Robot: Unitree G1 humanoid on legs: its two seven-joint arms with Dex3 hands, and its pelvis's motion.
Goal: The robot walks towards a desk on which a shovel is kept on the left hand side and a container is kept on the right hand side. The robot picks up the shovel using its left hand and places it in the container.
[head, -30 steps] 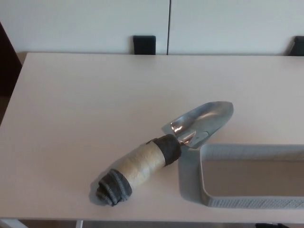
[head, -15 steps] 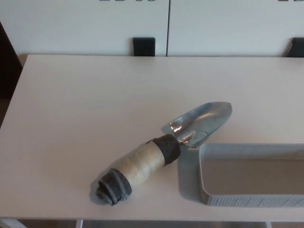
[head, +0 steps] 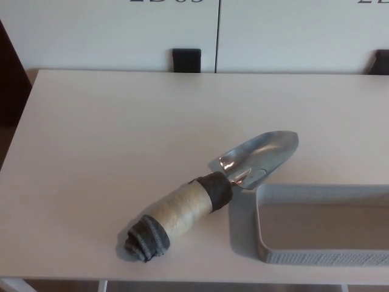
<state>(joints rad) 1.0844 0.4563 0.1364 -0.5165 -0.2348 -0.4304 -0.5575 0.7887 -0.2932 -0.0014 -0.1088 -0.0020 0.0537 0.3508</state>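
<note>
A shovel lies flat on the white desk, near the front and a little left of the middle. Its shiny metal blade points to the back right. Its thick handle is wrapped in pale tape with dark grey bands, and the handle's end faces the front left. A grey rectangular container stands at the front right, cut off by the picture's right edge. The blade's tip lies just beyond the container's far-left corner. Neither of my hands shows in the head view.
White cabinet doors run behind the desk's far edge. Two black blocks stand at that edge, one mid-back and one at the far right. A dark gap lies off the desk's left side.
The whole picture has shifted slightly down and right, so the camera has moved. The shovel and container have stayed where they were on the desk.
</note>
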